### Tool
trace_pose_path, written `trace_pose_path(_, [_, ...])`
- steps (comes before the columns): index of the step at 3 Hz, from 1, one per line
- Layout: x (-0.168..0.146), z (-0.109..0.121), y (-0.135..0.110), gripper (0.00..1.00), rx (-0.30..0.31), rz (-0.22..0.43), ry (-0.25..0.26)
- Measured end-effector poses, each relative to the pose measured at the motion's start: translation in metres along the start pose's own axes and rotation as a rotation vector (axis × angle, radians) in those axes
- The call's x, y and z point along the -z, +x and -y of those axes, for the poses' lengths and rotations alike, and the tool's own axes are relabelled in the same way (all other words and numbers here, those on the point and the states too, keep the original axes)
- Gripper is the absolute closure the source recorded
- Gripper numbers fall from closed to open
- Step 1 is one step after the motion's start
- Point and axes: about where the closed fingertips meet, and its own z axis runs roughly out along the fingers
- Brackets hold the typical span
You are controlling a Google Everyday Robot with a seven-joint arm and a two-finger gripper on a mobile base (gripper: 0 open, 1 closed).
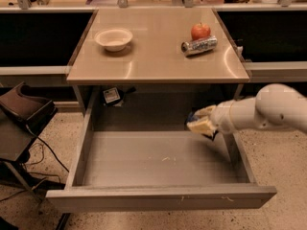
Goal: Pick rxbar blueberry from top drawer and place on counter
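Gaping open nearest, the drawer point(144, 164) juts toward the camera. Over its right rear corner hangs the gripper point(201, 123), clamped on the dark snack bar point(193, 116), which is mostly hidden. Beyond, the counter point(153, 61) bears a bowl point(113, 38), a can point(198, 45) and an apple point(200, 31).

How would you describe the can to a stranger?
Find the tan counter above the open drawer, where the gripper hangs at the right. At the counter's back right, the can lies sideways by a red apple; it alone is silver.
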Motion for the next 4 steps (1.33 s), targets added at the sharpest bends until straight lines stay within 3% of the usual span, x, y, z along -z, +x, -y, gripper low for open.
trace_pose_path(2, [0.119,0.085,-0.05,1.0,-0.071,0.05,0.064])
trace_pose_path(3, [0.153,0.109,-0.074,1.0,-0.098,0.053,0.039])
trace_pose_path(4, [0.128,0.121,-0.094,1.0,-0.13,0.009,-0.074])
